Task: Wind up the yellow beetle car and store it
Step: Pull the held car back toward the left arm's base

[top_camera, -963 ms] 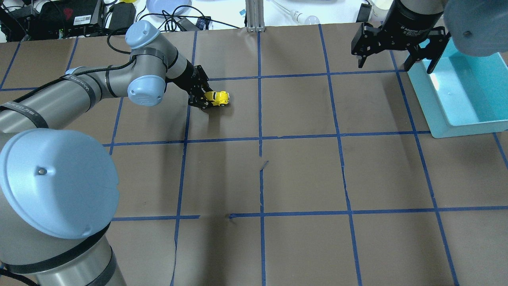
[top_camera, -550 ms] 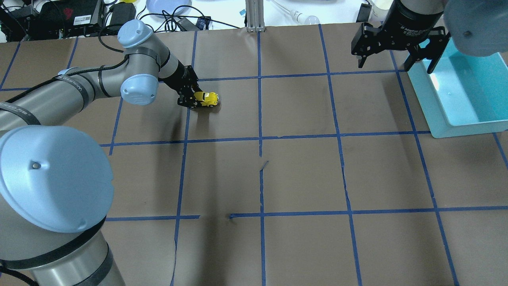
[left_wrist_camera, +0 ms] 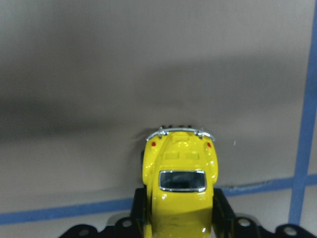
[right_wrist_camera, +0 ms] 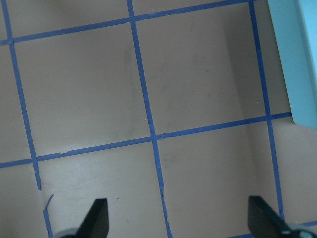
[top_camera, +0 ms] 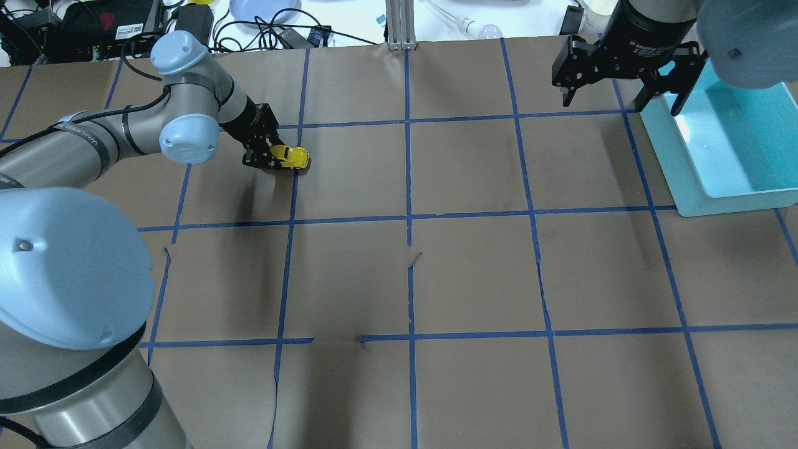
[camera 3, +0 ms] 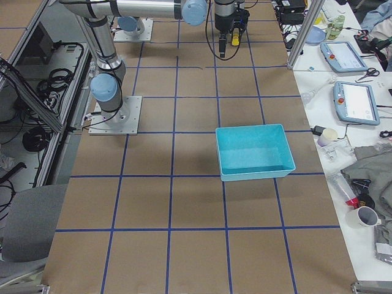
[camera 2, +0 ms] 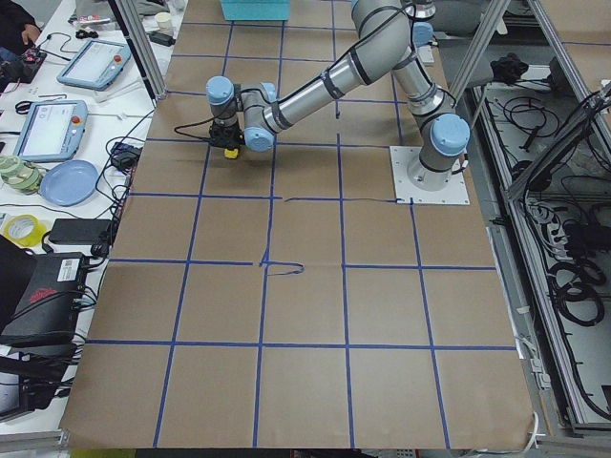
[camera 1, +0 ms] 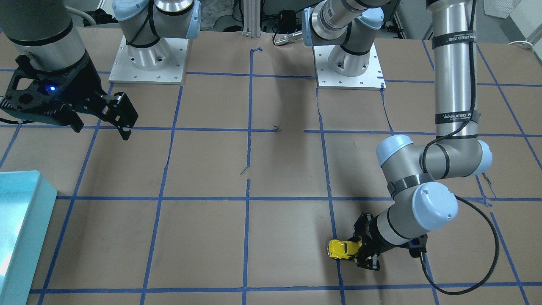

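So the yellow beetle car (top_camera: 292,157) is pinched in the left gripper (top_camera: 278,159), jaws closed narrow on its front half. The tail end with the chrome bumper sticks out past the fingertips. In the left wrist view you look down on the roof and rear window, with a black finger (left_wrist_camera: 224,208) tight on each side. The car sits low at the brown paper table (top_camera: 474,268), right on one of the blue tape lines (top_camera: 288,206), in the far left part of the grid. Can't tell for sure whether the wheels are actually touching.

The right gripper (top_camera: 620,93) hangs above the far right of the table with its jaws spread wide and nothing between them. In the overhead view one of its fingers overlaps the rim of the teal bin (top_camera: 735,193), so it's parked just beside that bin, on the side facing the car. The bin is well apart from the car, across most of the table's width.

Past the far edge there's desk clutter: a blue plate (top_camera: 265,9), cables, black boxes, and a couple of tablets (camera 2: 45,129).
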Robot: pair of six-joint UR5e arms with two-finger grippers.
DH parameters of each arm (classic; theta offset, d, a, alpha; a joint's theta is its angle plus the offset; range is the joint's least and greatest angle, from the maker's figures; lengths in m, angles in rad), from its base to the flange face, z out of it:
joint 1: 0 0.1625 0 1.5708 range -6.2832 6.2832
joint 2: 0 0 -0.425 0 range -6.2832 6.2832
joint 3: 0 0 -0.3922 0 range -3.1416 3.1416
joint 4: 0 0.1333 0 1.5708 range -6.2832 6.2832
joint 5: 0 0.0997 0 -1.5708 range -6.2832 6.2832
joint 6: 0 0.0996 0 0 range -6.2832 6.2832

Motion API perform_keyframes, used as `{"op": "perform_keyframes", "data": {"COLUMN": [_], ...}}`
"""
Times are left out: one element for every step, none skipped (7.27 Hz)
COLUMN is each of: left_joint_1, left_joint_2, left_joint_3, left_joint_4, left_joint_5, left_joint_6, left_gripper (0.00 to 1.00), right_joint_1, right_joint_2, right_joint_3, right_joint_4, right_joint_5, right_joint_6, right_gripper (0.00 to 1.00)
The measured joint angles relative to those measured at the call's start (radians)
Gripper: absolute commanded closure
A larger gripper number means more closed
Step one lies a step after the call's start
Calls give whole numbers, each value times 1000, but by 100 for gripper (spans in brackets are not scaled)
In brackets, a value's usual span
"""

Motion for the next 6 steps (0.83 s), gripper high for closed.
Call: {"op": "perform_keyframes", "data": {"left_joint_1": [32, 71, 113, 148, 167, 170], "left_joint_2": [3, 6, 10, 14, 17, 22], "left_joint_3": [-4, -6, -6, -5, -4, -3], "left_joint_4": [-2, -4, -4, -3, -1, 4], "left_joint_5": [3, 3, 1, -2, -5, -9], "left_joint_6": [38, 65, 82, 103, 105, 76], "left_gripper": [100, 100, 97, 5, 1, 7], "right_joint_1": [0, 0, 0, 0, 0, 0], "right_joint_2": [0, -1, -1, -1, -1, -1], "right_joint_3": [0, 1, 1, 1, 1, 1], "right_joint_4": [0, 0, 0, 0, 0, 0], "right_joint_5": [0, 0, 0, 0, -1, 0], "right_joint_6": [0, 0, 1, 1, 1, 1], "right_gripper": [0, 0, 0, 0, 0, 0]}}
